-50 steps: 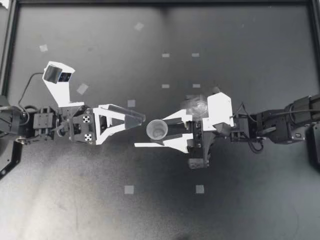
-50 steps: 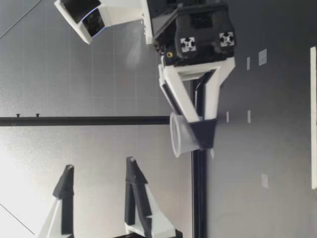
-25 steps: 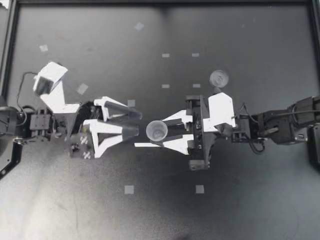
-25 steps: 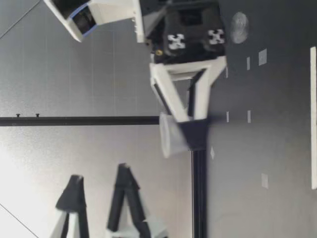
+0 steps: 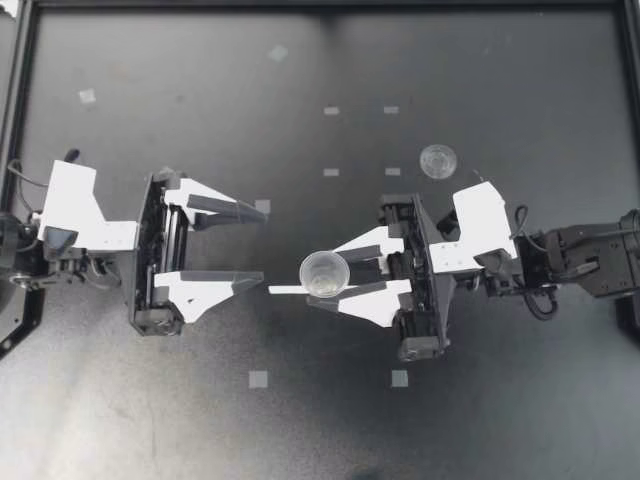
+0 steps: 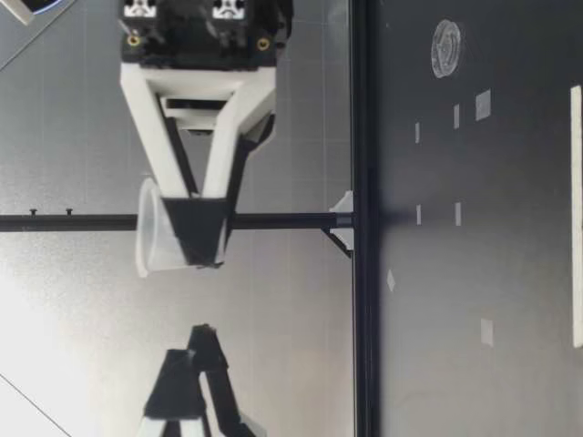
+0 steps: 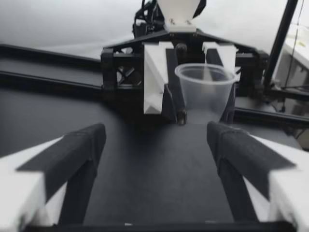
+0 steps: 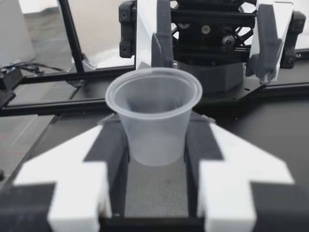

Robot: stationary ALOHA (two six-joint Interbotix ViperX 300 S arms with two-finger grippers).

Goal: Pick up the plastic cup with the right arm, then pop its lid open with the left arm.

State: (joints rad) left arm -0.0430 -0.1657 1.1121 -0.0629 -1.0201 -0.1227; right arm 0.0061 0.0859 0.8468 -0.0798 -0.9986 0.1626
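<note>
My right gripper (image 5: 335, 281) is shut on a small clear plastic cup (image 5: 324, 272), which stands upright with its mouth open upward. It holds the cup well above the table (image 6: 474, 273), the cup (image 6: 153, 241) between its dark pads (image 6: 196, 238). In the right wrist view the cup (image 8: 154, 113) sits between both fingers. My left gripper (image 5: 255, 248) faces it from a short way off, open wide with nothing between its fingers. The left wrist view shows the cup (image 7: 205, 92) ahead of the open left gripper (image 7: 157, 145), slightly off its midline.
A clear round lid (image 5: 437, 160) lies flat on the dark table behind my right arm, also seen as the lid (image 6: 445, 47) in the low view. Small pale tape squares (image 5: 258, 379) dot the surface. A black frame (image 5: 18, 100) borders the table.
My right gripper has risen with the cup. My left gripper has rolled over and drawn back a little. The clear lid, blurred beside the right gripper a second ago, now lies on the table.
</note>
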